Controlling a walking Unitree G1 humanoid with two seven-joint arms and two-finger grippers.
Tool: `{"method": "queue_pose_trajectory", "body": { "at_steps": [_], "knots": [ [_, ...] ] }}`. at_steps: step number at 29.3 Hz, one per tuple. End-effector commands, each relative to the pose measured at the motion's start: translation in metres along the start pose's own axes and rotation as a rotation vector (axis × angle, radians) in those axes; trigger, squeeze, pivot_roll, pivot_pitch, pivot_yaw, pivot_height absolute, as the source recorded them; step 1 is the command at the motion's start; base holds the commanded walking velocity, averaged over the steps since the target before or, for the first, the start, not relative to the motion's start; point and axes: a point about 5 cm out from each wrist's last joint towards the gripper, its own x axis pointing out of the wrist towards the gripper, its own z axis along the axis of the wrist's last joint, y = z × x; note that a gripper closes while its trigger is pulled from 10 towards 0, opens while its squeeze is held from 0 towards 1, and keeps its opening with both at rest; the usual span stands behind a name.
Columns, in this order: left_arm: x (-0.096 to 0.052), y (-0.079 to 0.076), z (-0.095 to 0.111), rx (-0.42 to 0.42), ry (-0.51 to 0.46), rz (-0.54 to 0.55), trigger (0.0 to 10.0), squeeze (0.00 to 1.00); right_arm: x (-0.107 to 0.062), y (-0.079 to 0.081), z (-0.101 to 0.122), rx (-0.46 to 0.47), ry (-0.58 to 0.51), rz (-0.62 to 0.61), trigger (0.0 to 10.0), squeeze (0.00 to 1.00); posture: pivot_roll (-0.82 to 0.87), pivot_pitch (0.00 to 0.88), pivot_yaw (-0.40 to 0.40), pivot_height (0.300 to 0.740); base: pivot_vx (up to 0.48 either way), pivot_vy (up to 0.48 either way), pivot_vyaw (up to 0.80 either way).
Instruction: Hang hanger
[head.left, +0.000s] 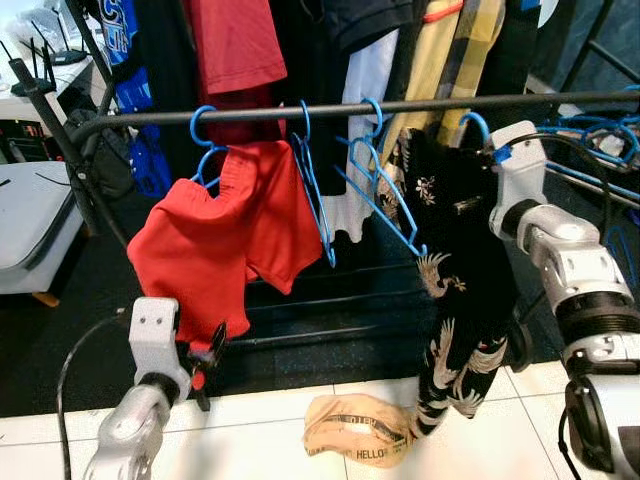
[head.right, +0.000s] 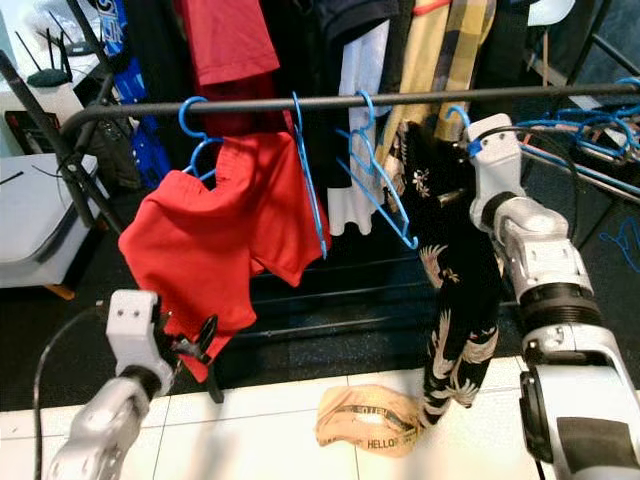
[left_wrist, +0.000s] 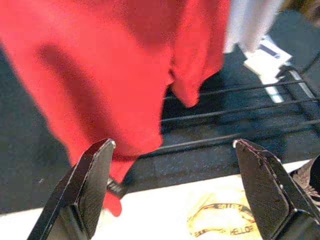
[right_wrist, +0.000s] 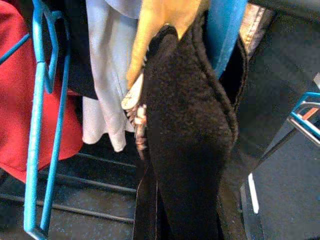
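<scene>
A dark rail (head.left: 330, 108) runs across a crowded clothes rack. The right gripper (head.left: 492, 152) is raised to the rail, at the blue hook of a hanger (head.left: 474, 124) that is not yet hung on the rail and carries a black patterned garment (head.left: 455, 270). The garment hangs down almost to the floor. From the right wrist view the black cloth covers the jaws, so I cannot tell whether they are open or closed on anything.

To the left along the rail hang two bare blue hangers (head.left: 380, 185), then a hanger (head.left: 203, 135) with red shorts (head.left: 225, 235). More clothes, red, white and yellow, hang on a higher level behind.

The left gripper (head.left: 208, 362) is low, just beside the bottom hem of the red shorts. Its jaws are spread wide, holding nothing, with the red cloth just ahead between them.

A tan cloth (head.left: 358, 428) with printed lettering lies on the white tiled floor (head.left: 260, 440) below the rack.
</scene>
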Motion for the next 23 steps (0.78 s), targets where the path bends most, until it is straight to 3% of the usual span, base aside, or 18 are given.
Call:
{"method": "queue_pose_trajectory", "body": {
  "at_steps": [1,4,6,12,14,19,23],
  "knots": [
    [-0.005,0.005,-0.002,0.009,0.021,0.004,10.0,0.00,0.000,-0.005,0.006,-0.010,-0.022,-0.024,10.0,0.00,0.01,0.143,0.037,0.740,0.000,0.000,0.00],
    [-0.019,0.010,0.001,0.029,0.030,0.009,10.0,0.00,0.003,-0.012,0.016,-0.009,-0.046,-0.047,10.0,0.00,0.04,0.186,0.046,0.740,0.000,0.000,0.00],
    [-0.019,0.010,0.001,0.029,0.030,0.009,10.0,0.00,0.003,-0.012,0.016,-0.009,-0.046,-0.047,10.0,0.00,0.04,0.186,0.046,0.740,0.000,0.000,0.00],
    [-0.040,0.021,0.011,0.068,0.038,0.025,10.0,0.00,0.008,-0.021,0.047,0.016,-0.148,-0.084,10.0,0.00,0.08,0.248,0.059,0.740,0.000,0.000,0.00],
    [-0.040,0.021,0.011,0.068,0.038,0.025,10.0,0.00,0.008,-0.021,0.047,0.016,-0.148,-0.084,10.0,0.00,0.08,0.248,0.059,0.740,0.000,0.000,0.00],
    [-0.045,0.023,0.017,0.085,0.043,0.025,10.0,0.00,0.009,-0.025,0.076,0.045,-0.257,-0.096,10.0,0.00,0.08,0.262,0.065,0.740,0.000,0.000,0.00],
    [-0.048,0.023,0.019,0.089,0.050,0.026,10.0,0.00,0.009,-0.027,0.083,0.039,-0.264,-0.112,10.0,0.00,0.08,0.270,0.068,0.740,0.000,0.000,0.00]
  ]
}}
